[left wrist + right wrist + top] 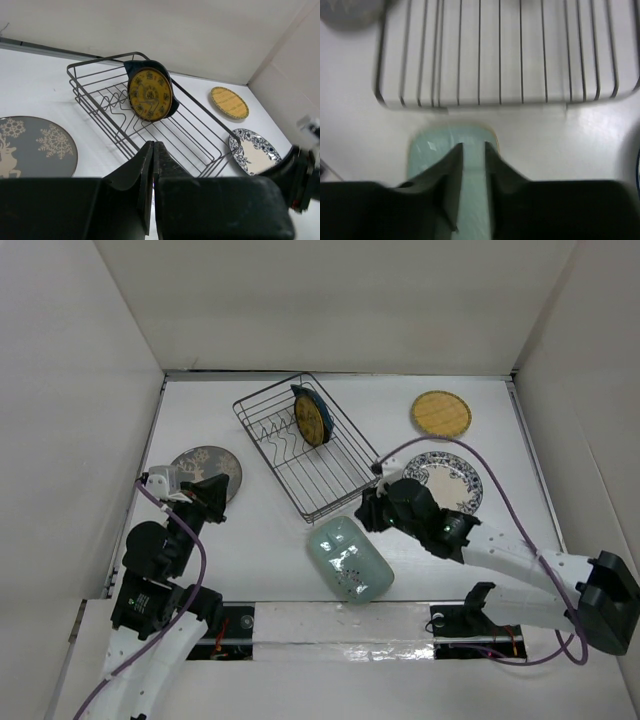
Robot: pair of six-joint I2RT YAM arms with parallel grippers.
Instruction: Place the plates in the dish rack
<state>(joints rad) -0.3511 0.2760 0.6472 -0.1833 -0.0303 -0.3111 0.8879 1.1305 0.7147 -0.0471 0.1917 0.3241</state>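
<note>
Green plate (350, 558) lies flat mid-way along the near edge of the bench (280, 540), just short of the rack (270, 462). My right end effector (473, 146) hovers at its far rim, jaws narrowly parted, empty. My left end effector (153, 145) is clenched, empty. Step judged: approach. Next: descend, pinch rim.

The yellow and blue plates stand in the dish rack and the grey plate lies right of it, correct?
No: the grey plate lies left of the dish rack, per the top external view. The yellow plate and blue plate stand in it.
</note>
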